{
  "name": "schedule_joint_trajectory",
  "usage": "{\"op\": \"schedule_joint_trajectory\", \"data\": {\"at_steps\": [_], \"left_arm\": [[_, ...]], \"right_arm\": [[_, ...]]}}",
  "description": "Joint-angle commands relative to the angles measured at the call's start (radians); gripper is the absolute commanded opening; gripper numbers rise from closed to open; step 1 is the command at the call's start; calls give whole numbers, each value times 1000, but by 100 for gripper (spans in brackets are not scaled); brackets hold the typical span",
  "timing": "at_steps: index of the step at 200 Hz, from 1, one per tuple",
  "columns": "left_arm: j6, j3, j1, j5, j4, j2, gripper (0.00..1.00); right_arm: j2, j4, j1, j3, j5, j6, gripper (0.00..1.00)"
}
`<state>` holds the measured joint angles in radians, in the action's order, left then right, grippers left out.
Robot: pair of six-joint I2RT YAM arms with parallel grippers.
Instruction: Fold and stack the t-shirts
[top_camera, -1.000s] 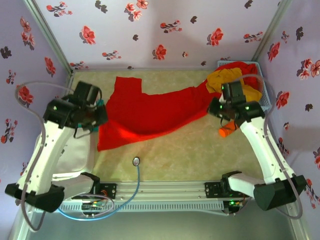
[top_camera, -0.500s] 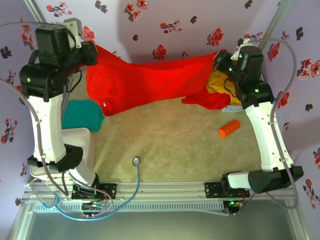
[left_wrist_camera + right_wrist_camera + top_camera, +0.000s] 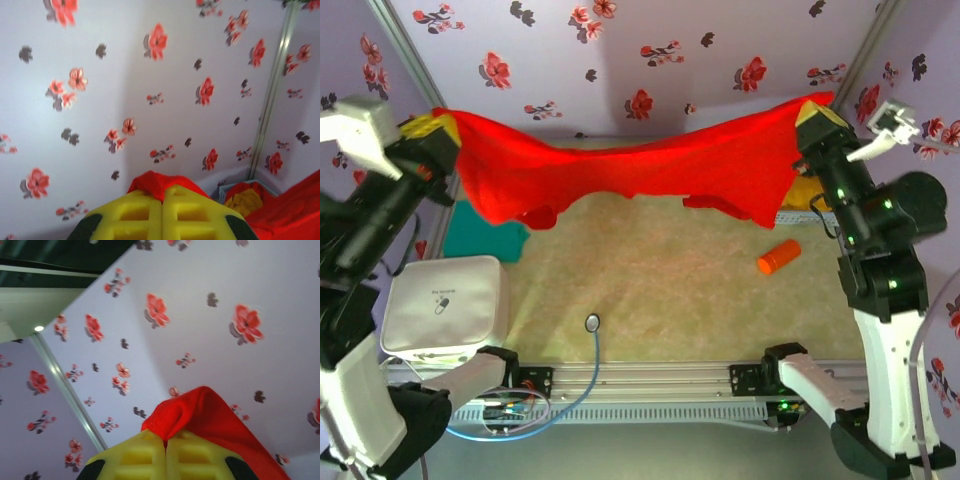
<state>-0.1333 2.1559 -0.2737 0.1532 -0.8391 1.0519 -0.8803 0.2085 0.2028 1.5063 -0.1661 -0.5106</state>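
The left end effector (image 3: 428,131) is clamped shut on one top corner of a red t-shirt (image 3: 620,170). In the left wrist view a peak of red cloth pokes out above its closed yellow fingers (image 3: 135,212). The right end effector (image 3: 817,116) is shut the same way on the opposite corner. The shirt hangs in the air between them, above the far part of the bench (image 3: 670,290), sagging in the middle, with a loose bunch dangling at its right.

The step looks like spreading the shirt so it can be laid flat. Done well, both corners stay level and evenly taut, and the lower edge touches bare bench first, away from the orange cylinder (image 3: 778,257), the white case (image 3: 445,305) and the teal t-shirt (image 3: 485,228) on the left.

Whether the pinched corners are shoulders or hem is hard to tell. The teal shirt is partly covered by red cloth. At far right, only a sliver of a mustard-yellow t-shirt (image 3: 806,190) peeks out.
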Motion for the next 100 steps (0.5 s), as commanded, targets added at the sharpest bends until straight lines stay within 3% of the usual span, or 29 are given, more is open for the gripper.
{"op": "schedule_joint_trajectory", "data": {"at_steps": [1, 62, 100], "left_arm": [[42, 53, 5, 35, 11, -7, 0], [18, 212, 6, 49, -39, 5, 0], [84, 251, 8, -127, -70, 45, 0]], "right_arm": [[41, -23, -2, -18, -72, 17, 0], [144, 137, -3, 29, -74, 23, 0], [111, 223, -2, 22, 13, 14, 0]]}}
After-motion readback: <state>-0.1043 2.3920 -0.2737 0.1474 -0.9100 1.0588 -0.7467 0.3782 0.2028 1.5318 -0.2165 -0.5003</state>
